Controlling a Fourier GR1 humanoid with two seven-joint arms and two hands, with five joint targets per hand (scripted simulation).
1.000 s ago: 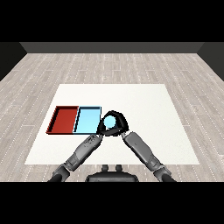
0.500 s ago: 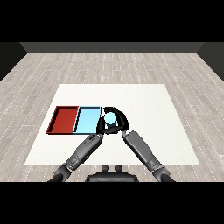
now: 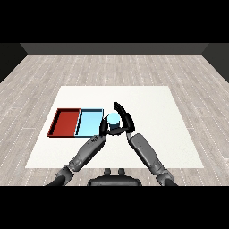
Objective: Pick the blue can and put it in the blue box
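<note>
Our right hand (image 3: 124, 120) is opening and letting go of the blue can (image 3: 113, 120), its fingers straightening away on the far right side, as the can passes to our left hand. It sits just beside the right edge of the blue box (image 3: 88, 123), not yet over it. We cannot say for certain whether the can is lifted clear of the white table (image 3: 152, 103) or resting on it, since the hand hides its base.

Our left hand (image 3: 103, 128) sits close against the can's left side, between the can and the blue box. Only a small dark part of it shows past the grey forearm, and we cannot tell how its fingers are set.

The red box (image 3: 65, 122) lies directly left of the blue one, the two touching along one edge, and it plays no part in this job.

By our judgement the pick is done or very nearly done, and the placing is still ahead. What remains is a short carry to the left so the can comes over the blue box, a lowering inside its rim, and then a release. The left hand is the one taking the can and will carry it there.
</note>
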